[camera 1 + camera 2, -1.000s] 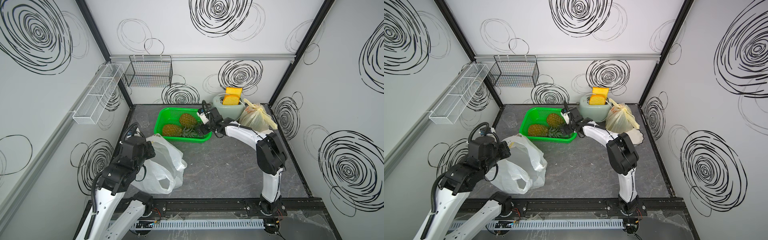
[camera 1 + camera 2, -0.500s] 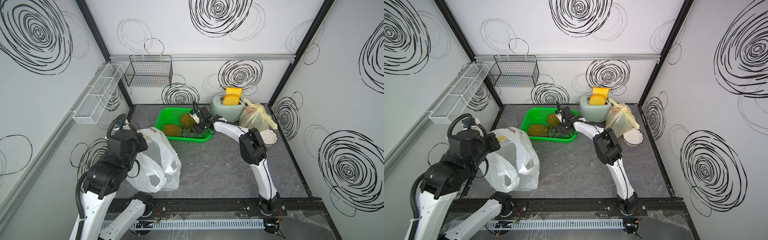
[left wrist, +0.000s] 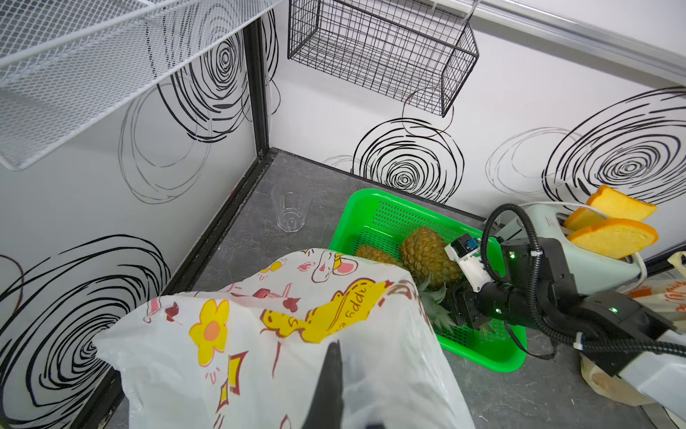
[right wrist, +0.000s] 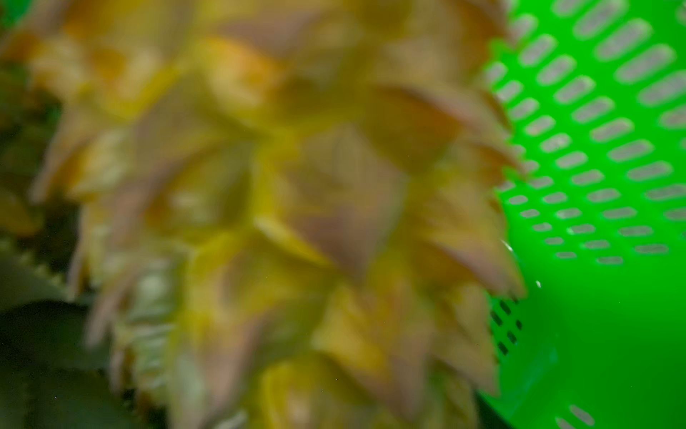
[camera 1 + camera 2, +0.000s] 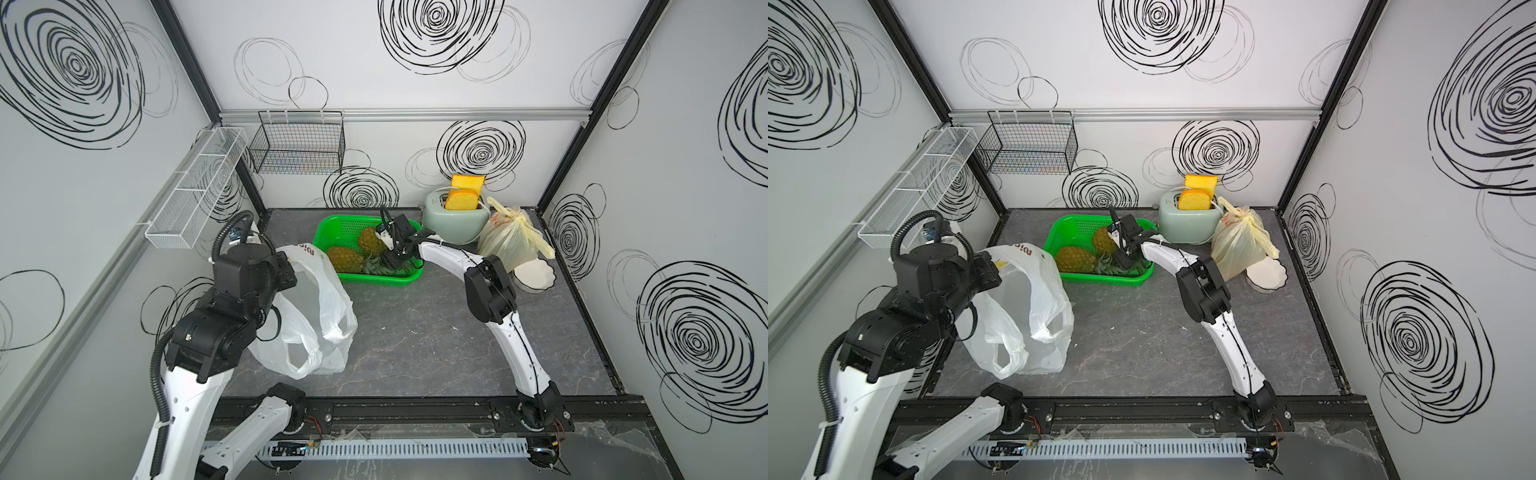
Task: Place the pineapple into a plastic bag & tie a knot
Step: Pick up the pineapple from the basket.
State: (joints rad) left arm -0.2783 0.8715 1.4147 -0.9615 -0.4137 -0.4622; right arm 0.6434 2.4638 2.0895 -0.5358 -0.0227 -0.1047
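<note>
Pineapple [image 3: 427, 256]: likely heavy, stiff, prickly; leafy crown [image 3: 438, 314] touching the right claw [image 3: 462, 310] suits gripping.
Right claw: gap unclear.
Left claw [image 3: 332, 367]: pinched on limp plastic bag [image 3: 260, 353].

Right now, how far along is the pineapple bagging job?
Done: the left gripper holds the white plastic bag upright. In hand: the right gripper is down in the green basket by a pineapple crown; grip unclear. Left: both pineapples lie in the basket, so lifting, bagging and knotting remain.
</note>
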